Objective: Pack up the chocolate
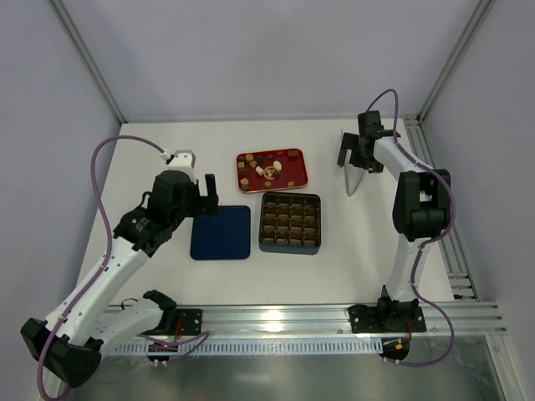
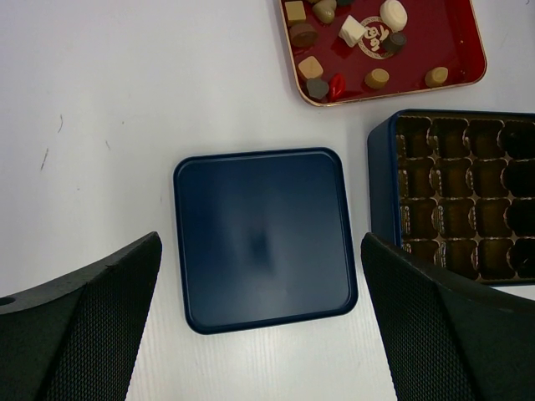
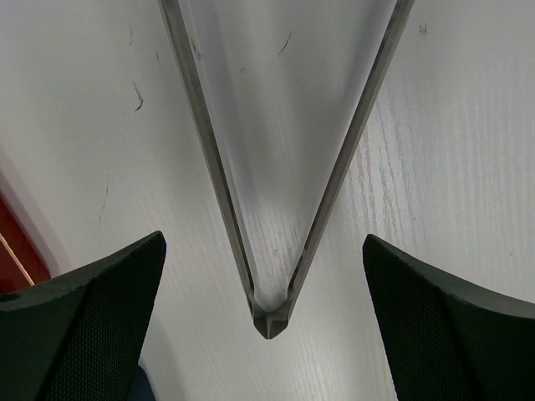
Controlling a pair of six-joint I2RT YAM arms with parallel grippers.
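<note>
The chocolate (image 1: pixel 272 170), small tan, brown and whitish pieces, lies in a red tray (image 1: pixel 303 167); the left wrist view shows the chocolate (image 2: pixel 310 67) at the tray's (image 2: pixel 435 33) near end. Just in front stands a dark gridded box (image 1: pixel 289 223) (image 2: pixel 380 184). My left gripper (image 1: pixel 205 194) (image 2: pixel 260 239) hangs open above a flat blue lid (image 1: pixel 221 232) (image 2: pixel 263 238). My right gripper (image 1: pixel 355 159) (image 3: pixel 263 238) is open over metal tongs (image 1: pixel 351 185) (image 3: pixel 269 322) lying on the table. Neither gripper holds anything.
The white table (image 1: pixel 167 276) is walled on three sides. An aluminium rail (image 1: pixel 292 316) carrying both arm bases runs along the near edge. The red tray's edge (image 3: pixel 12 242) shows at the left of the right wrist view.
</note>
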